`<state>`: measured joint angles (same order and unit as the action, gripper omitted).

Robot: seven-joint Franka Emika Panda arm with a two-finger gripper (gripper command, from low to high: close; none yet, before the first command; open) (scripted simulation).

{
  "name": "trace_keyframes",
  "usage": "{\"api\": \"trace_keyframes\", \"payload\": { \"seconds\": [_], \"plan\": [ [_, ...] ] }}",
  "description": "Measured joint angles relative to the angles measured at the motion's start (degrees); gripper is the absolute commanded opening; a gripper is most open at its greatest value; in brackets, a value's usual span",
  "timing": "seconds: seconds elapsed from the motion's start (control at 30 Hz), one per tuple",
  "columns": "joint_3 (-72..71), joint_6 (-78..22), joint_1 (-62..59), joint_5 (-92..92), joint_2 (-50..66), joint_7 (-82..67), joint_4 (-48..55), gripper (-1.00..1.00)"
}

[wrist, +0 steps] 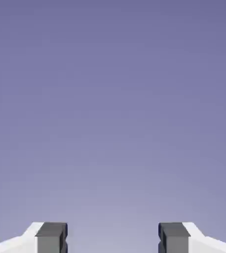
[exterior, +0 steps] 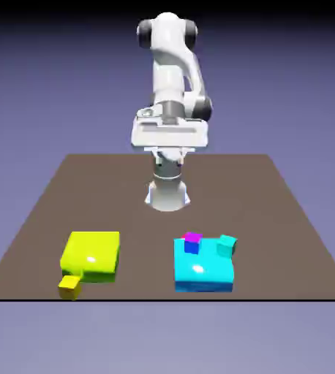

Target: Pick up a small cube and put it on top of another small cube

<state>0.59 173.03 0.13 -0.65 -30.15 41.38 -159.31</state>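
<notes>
The small yellow cube (exterior: 70, 286) lies on the table by the near corner of a yellow-green slab, at the exterior view's lower left. The other small cube (exterior: 192, 242), magenta on top and dark blue on its side, sits at the far edge of a cyan slab. My gripper (exterior: 169, 140) hangs high above the table's far part, well away from both cubes. In the hand view the gripper (wrist: 112, 238) is open. Its grey fingertips (wrist: 51, 237) stand wide apart with only the blue-violet backdrop between them. Neither cube shows in the hand view.
A flat yellow-green slab (exterior: 91, 256) lies at the exterior view's left. The flat cyan slab (exterior: 203, 272) is at the right, with a tiny teal cube (exterior: 227, 246) at its far right corner. The brown table (exterior: 163, 190) ends just in front of the slabs.
</notes>
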Motion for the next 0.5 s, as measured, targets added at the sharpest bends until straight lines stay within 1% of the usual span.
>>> {"api": "trace_keyframes", "payload": {
  "seconds": [0.5],
  "plan": [
    [7.4, -12.2, -7.3, -8.1, 31.1, -13.4, 21.1, 0.00]
  ]
}}
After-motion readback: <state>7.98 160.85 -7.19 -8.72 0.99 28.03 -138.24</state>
